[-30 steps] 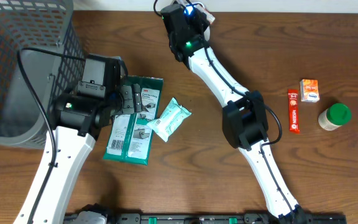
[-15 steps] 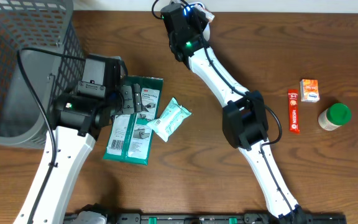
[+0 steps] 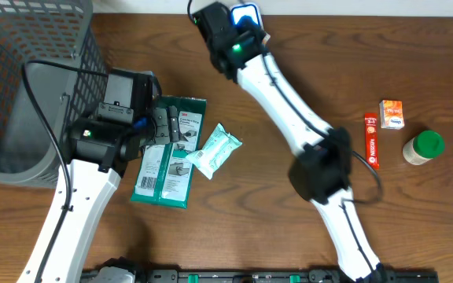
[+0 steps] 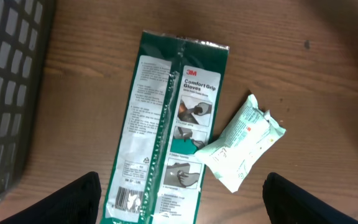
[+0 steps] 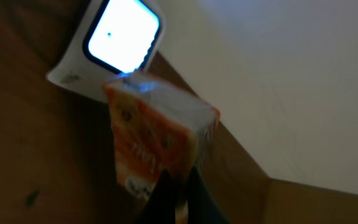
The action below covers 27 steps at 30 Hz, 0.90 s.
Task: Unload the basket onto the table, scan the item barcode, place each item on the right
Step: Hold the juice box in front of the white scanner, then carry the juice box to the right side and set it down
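Through the left wrist camera I look straight down on a brown wooden table (image 4: 303, 68). A long, flat green-and-white glove packet (image 4: 166, 130) lies on it printed face up. Its long axis runs away from me and leans slightly to the right, and a barcode (image 4: 128, 198) sits near its lower left corner. A soft white-and-pale-green wipes pack (image 4: 244, 142) lies askew just right of it, one corner overlapping the packet's right edge. A grey plastic mesh basket (image 4: 8, 81) fills the left edge. My left gripper (image 4: 185, 199) hangs over the packet's near end, its dark fingers (image 4: 73, 199) showing in the two bottom corners, spread wide apart.
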Tool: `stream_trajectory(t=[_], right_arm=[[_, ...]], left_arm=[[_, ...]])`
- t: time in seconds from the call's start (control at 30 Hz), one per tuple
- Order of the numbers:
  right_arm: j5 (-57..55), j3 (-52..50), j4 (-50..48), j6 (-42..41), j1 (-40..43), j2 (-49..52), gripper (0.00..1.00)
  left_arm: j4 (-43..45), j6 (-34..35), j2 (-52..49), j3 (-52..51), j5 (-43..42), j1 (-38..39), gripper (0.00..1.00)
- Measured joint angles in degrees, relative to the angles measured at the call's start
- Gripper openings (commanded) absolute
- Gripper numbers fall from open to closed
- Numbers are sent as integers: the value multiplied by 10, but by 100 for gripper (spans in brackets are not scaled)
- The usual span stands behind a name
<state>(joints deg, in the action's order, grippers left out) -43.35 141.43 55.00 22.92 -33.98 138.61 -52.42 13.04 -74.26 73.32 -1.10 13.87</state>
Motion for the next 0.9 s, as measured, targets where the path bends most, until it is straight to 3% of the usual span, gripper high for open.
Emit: stream_trajectory(t=[0.33,0.73,0.9], right_arm=[[83,11,228,-143,28,-221,1],[228,4,419,-236,164,-245,1],[272,-43,420,-254,223,-247,1]], left_arm=[[0,0,0,0,0,0,84],[0,0,0,0,0,0,84],[0,0,0,0,0,0,84]])
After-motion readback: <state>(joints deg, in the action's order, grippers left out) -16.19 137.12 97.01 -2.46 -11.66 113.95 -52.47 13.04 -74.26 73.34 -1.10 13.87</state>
